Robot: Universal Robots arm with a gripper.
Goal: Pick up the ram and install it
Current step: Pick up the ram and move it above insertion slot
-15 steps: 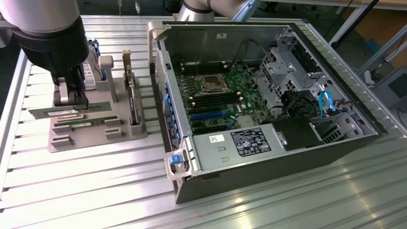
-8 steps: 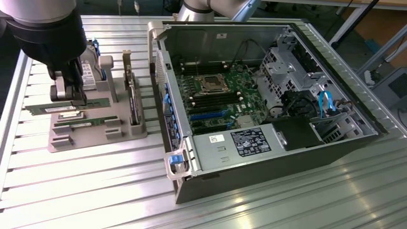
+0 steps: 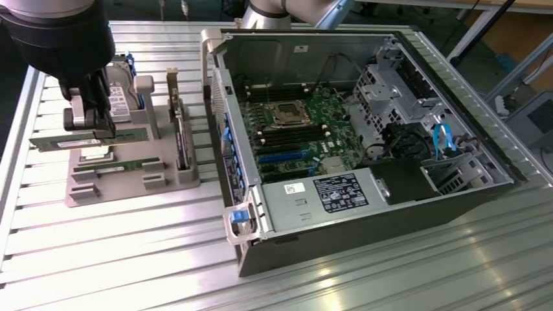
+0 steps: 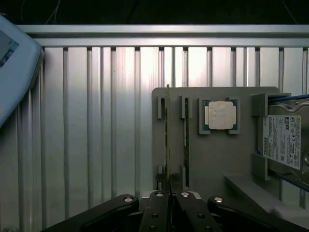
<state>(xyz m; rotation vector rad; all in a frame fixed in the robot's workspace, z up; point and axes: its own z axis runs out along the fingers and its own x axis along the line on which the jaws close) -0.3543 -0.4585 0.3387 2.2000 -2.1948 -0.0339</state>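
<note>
My gripper point(image 3: 102, 131) is shut on the ram point(image 3: 85, 140), a long green stick with a whitish label, held level just above the grey parts holder point(image 3: 129, 184) at the exterior view's left. In the wrist view the ram point(image 4: 167, 135) appears edge-on, running away from the gripper point(image 4: 170, 194) whose dark fingers point(image 4: 155, 209) pinch its middle. A second green stick point(image 4: 186, 140) stands in the holder's point(image 4: 212, 159) slot beside it. The open computer case point(image 3: 363, 214) lies at the exterior view's right, with its motherboard point(image 3: 294, 139) and dark memory slots exposed.
On the holder sit a square silver processor point(image 4: 221, 115), a hard drive point(image 4: 285, 140) and an upright expansion card point(image 3: 179, 133). A pale blue rounded object point(image 4: 14, 67) lies on the ribbed aluminium table point(image 3: 129, 259). The case's raised wall point(image 3: 226, 129) stands between holder and motherboard.
</note>
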